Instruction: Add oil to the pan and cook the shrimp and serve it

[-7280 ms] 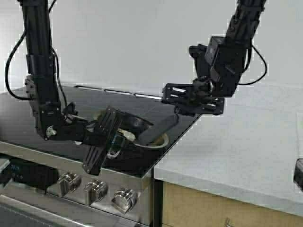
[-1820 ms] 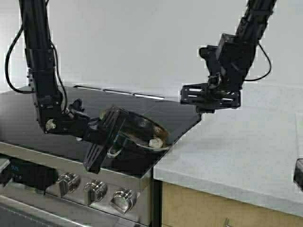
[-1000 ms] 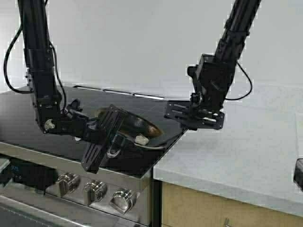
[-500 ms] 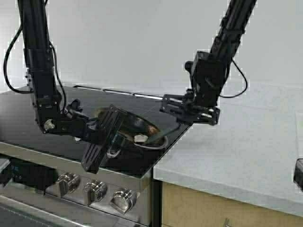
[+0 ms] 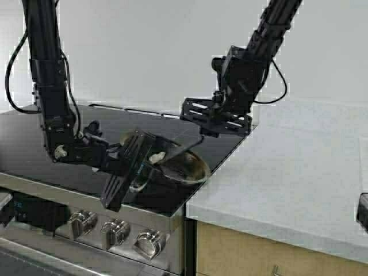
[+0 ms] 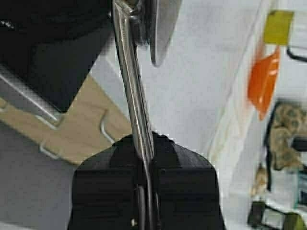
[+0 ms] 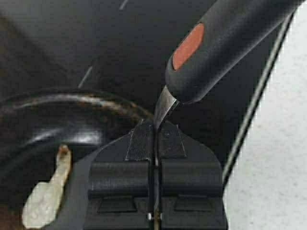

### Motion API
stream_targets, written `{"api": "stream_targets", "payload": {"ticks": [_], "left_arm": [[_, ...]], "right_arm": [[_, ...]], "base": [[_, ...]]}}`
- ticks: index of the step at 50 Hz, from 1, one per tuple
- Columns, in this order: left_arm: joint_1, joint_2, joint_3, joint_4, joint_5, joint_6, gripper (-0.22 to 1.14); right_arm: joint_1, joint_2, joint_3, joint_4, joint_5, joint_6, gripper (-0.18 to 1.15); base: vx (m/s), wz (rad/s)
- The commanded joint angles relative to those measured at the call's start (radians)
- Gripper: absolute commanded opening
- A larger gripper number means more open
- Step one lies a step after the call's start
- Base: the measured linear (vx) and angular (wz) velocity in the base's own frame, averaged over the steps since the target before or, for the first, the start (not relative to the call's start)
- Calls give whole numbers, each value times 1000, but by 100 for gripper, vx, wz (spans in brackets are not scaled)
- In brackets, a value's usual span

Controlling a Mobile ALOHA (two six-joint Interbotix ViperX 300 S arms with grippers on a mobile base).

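While hidden overhead, the spatula's (image 7: 225, 43) orange dot shows wrist-side.

Stove top (image 5: 92, 123): black, glossy glass, with a steel front below it carrying round knobs (image 5: 118, 229).
On the stove top: a steel pan (image 5: 184, 167) near the stove's front right corner, tilted, its right rim low by the glass; whether it touches cannot be told.
Desk (image 5: 299, 172): pale speckled surface, joined to the stove's right edge, wooden cabinet front underneath.
On the desk: a dark object (image 5: 363, 211) cut off at the right edge.
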Motion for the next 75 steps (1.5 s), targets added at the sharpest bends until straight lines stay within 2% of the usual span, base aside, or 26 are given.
{"api": "stream_targets", "payload": {"ticks": [1, 31, 44, 62, 75], "left_arm": [[-5, -32, -5, 5, -18, 14, 2], [-5, -31, -3, 3, -26, 14, 2], [-5, 6, -21, -8, -95, 8, 2], [-5, 173, -81, -23, -417, -28, 2], [15, 236, -86, -44, -506, -25, 2]], "right_arm": [[3, -72, -25, -3, 9, -20, 9], [28, -52, -104, -5, 74, -34, 10], [32, -67, -98, -5, 78, -37, 10], [32, -193, 18, -6, 67, -98, 10], [32, -287, 123, -6, 43, -103, 9]], "base": [[0, 0], [0, 0], [0, 0], [0, 0], [0, 0]]}}
